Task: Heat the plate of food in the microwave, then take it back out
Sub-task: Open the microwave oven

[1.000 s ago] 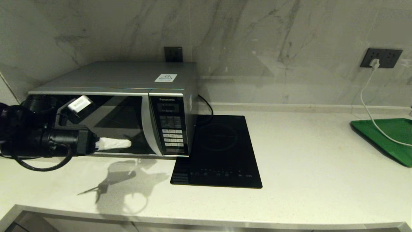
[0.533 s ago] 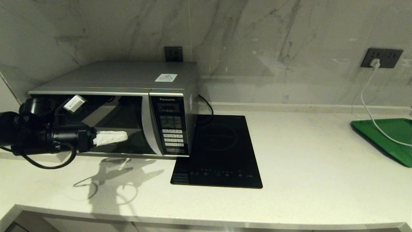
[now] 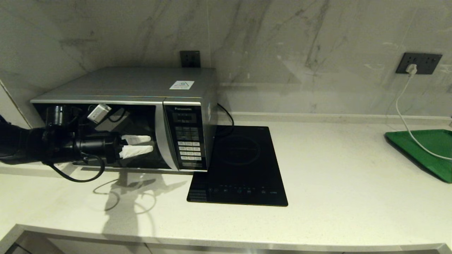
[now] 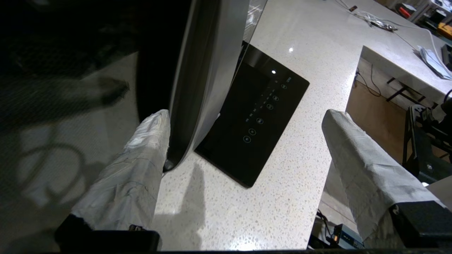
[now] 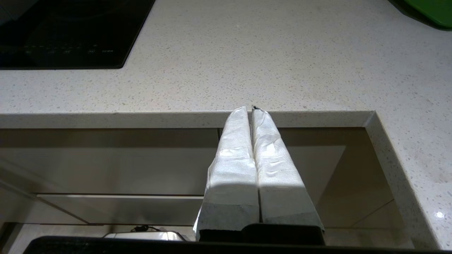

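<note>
microwave door being reached for by the left gripper [image 3: 148,144]

its fingers are spread beside the handle strip [image 4: 208,70] of the microwave [image 3: 141,116]; closing on it is judged next. the plate of food is not seen. the right gripper [image 5: 251,110], pressed together, is parked above counter height, just out past the front edge.

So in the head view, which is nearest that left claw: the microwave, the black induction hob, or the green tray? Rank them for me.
From the left gripper, open in front of the door:
1. Microwave, right at the fingers, by its curved silver handle strip.
2. Induction hob, on the counter just right of the microwave.
3. Green tray, far right edge of the counter.
</note>
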